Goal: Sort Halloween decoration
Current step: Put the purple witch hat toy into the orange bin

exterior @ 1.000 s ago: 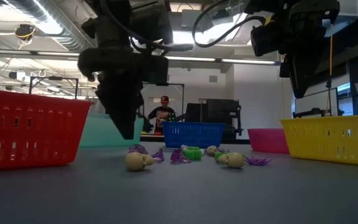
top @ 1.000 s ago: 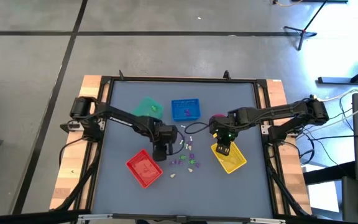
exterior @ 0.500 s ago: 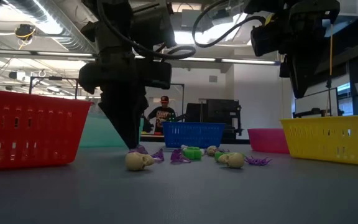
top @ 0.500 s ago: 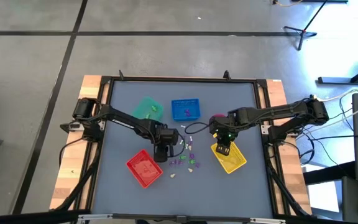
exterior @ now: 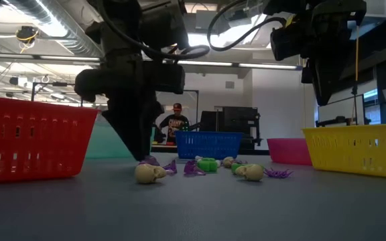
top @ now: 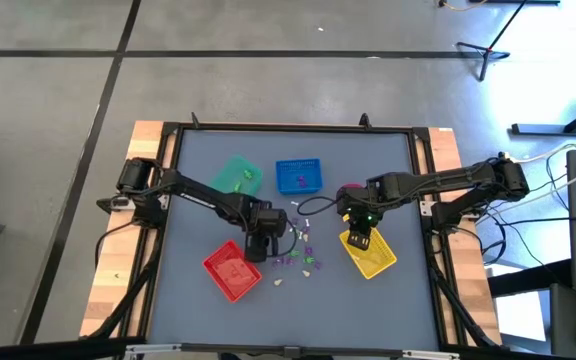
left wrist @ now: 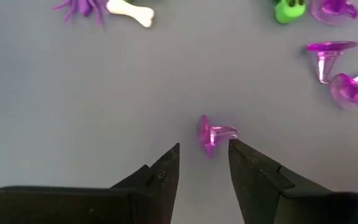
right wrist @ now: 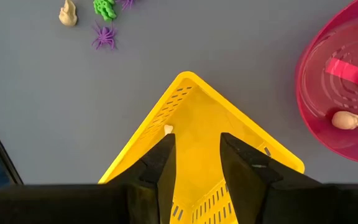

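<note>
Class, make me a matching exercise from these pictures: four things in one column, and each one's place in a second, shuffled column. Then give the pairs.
1. left gripper
2. right gripper
3. pink bowl
4. bone

A. above the yellow tray
B. beside a purple spider
C. open, just short of a purple trinket
D. next to the yellow tray

Pairs: 1-C, 2-A, 3-D, 4-B

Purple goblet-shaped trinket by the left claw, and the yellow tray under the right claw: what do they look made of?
The purple trinket looks like translucent glossy plastic: light passes through it and its rim glints. The yellow tray looks like opaque moulded plastic with a smooth, slightly shiny finish and slotted walls. Neither can be confirmed by sight alone.
</note>
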